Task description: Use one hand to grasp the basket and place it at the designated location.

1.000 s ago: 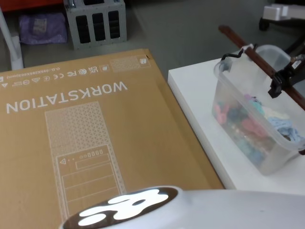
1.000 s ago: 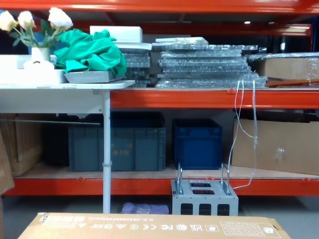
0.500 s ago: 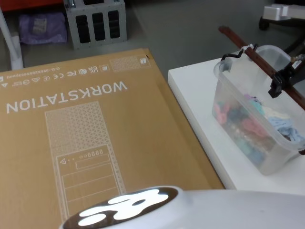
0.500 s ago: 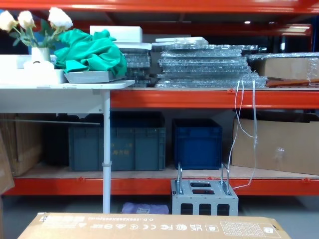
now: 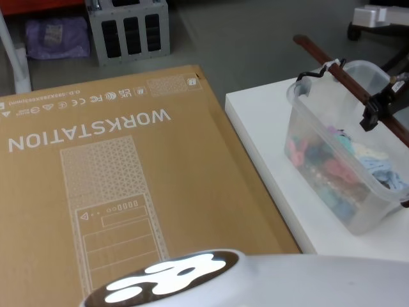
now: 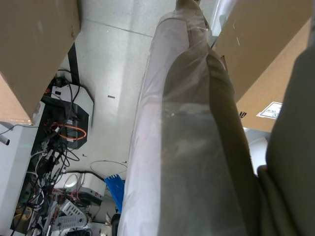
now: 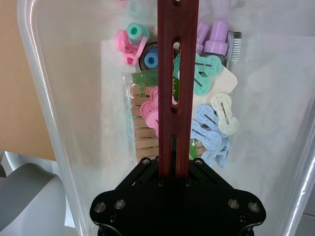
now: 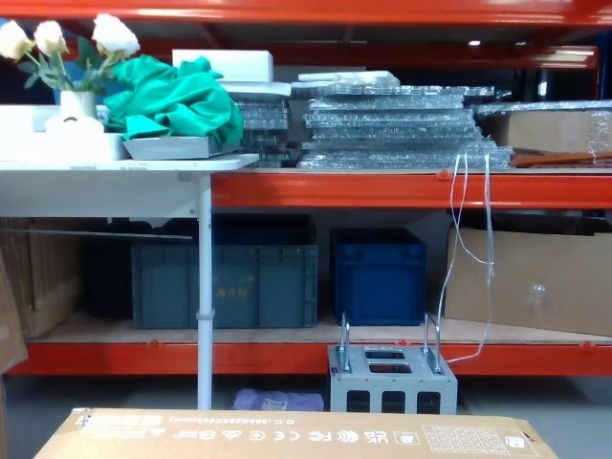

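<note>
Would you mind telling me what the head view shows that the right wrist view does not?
Head view alone: the white table under the basket, the WORKSTATION box beside it, and the grey metal stand on the floor. Right wrist view alone: the handle's slots, and pegs and a toothbrush sharply inside. Both: the basket, its wooden handle, and the right gripper shut on the handle.

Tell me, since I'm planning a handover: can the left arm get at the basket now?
Probably not: the basket sits far to the robot's right, its handle already gripped by the right end effector.
</note>
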